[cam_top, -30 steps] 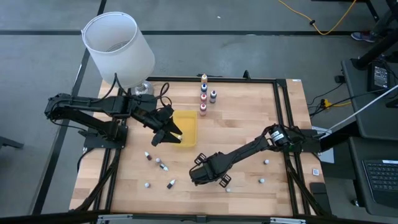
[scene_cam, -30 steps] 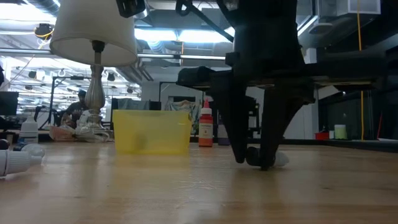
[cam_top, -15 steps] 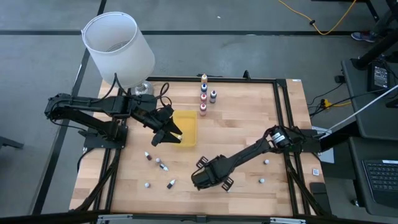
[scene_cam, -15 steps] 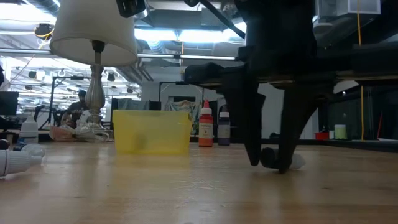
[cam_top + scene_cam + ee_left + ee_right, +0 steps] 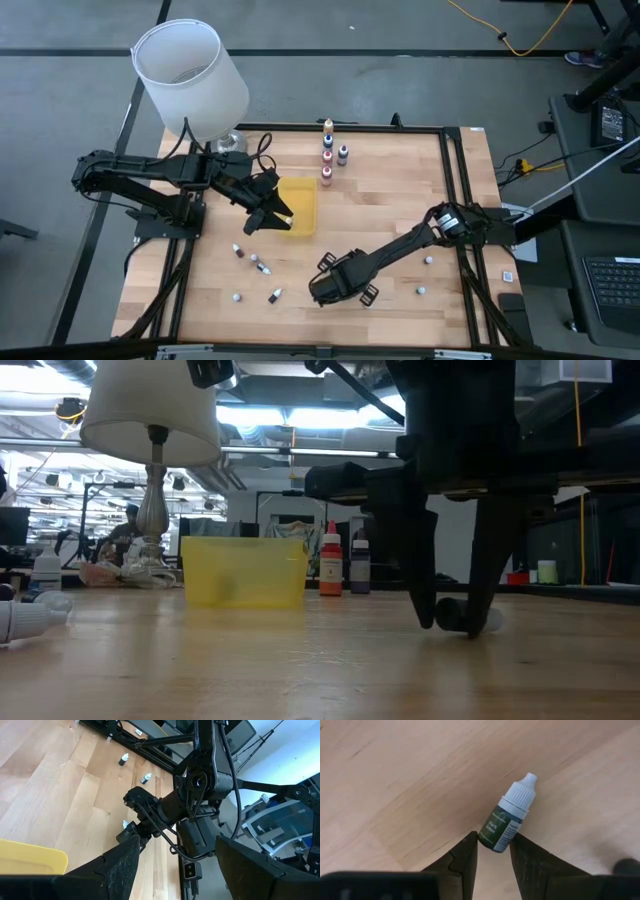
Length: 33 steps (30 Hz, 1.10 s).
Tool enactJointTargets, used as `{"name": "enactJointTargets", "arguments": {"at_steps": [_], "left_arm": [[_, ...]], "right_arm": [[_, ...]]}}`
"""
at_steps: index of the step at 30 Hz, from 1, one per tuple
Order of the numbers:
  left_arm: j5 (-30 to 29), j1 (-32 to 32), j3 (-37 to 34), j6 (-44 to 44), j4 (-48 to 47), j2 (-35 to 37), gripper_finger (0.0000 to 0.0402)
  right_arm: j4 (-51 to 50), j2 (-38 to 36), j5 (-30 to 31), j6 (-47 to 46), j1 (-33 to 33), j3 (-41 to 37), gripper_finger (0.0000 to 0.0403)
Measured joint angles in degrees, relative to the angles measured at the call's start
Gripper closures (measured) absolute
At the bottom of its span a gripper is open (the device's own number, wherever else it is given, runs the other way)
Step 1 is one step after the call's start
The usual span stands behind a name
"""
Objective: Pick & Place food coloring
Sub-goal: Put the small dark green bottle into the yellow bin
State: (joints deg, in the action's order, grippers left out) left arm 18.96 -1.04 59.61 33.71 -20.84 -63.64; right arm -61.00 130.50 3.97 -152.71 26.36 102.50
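A dark green food coloring bottle (image 5: 506, 817) with a white cap lies on its side near the table's front edge. My right gripper (image 5: 340, 288) points down and is shut on it (image 5: 455, 615). More food coloring bottles lie on the table at the front left (image 5: 255, 262) and front right (image 5: 428, 260). Several others stand upright at the far edge (image 5: 327, 150). My left gripper (image 5: 283, 215) hangs open over the left part of the yellow tray (image 5: 300, 203), with nothing between its fingers (image 5: 125, 865). My right gripper pinches the bottle's bottom end (image 5: 492, 839) between its two fingertips (image 5: 469, 849). The fingers come from above, pointing down, and lie across the bottle. The bottle lies flat at table level, its cap end (image 5: 522, 792) sticking out past the fingers.
A lamp with a white shade (image 5: 190, 75) stands at the far left corner. The yellow tray (image 5: 245, 570) sits in the table's middle. Bare wood (image 5: 400, 200) lies right of the tray. A dark metal frame (image 5: 455, 200) borders the table.
My right gripper has shifted a little toward the table's right edge, staying shut. The dark green bottle has slid along with it, still lying on its side between the fingertips.
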Motion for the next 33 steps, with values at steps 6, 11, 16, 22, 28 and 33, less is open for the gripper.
{"name": "enactJointTargets", "arguments": {"at_steps": [6, 11, 16, 22, 28, 33], "left_arm": [[0.04, 0.00, 0.00, 0.00, 0.00, 0.00, 0.0148], [0.07, 0.00, 0.00, 0.01, 0.02, 0.00, 0.0148], [0.11, 0.01, 0.00, 0.02, 0.02, 0.00, 0.0148], [0.13, 0.02, 0.00, 0.02, 0.02, 0.00, 0.0148], [0.20, 0.02, 0.00, 0.02, 0.02, 0.00, 0.0148], [0.22, 0.01, 0.00, 0.02, 0.02, 0.00, 0.0148]], "right_arm": [[0.05, 0.00, -0.02, 0.05, 0.73, 0.00, 0.0287], [0.21, 0.00, -0.04, 0.03, 1.59, 0.00, 0.0287], [0.21, 0.00, 0.28, 0.28, 1.93, 0.00, 0.0287], [0.03, 0.00, 0.64, 2.90, 1.91, 0.00, 0.0287], [1.82, 0.00, 0.87, 4.50, 1.55, 0.00, 0.0287], [3.96, 0.00, 0.90, 4.75, 1.03, 0.07, 0.0287]]}}
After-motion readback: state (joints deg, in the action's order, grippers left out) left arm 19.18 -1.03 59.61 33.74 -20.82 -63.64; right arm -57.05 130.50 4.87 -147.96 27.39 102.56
